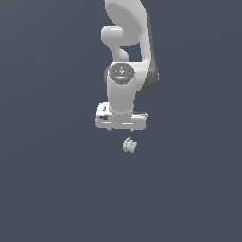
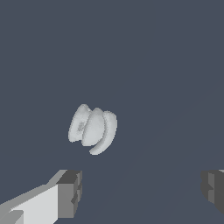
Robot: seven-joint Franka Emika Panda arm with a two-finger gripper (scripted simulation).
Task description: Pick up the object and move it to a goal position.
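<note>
Fingers (image 2: 70,192) of the gripper (image 1: 121,128) are spread wide, and nothing is held between them. The object (image 1: 129,145) is seen just below the gripper in the exterior view, untouched, on the dark grey ground (image 1: 47,189).

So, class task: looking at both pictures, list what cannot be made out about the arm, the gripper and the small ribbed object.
- Arm, exterior view: the top edge cuts off its base.
- Gripper, wrist view: the bottom and side edges cut off both fingers.
- Object, exterior view: too small to show its ribs clearly.
- Goal position: no marker shows in either view.
- Gap between gripper and object: neither view settles it.
</note>
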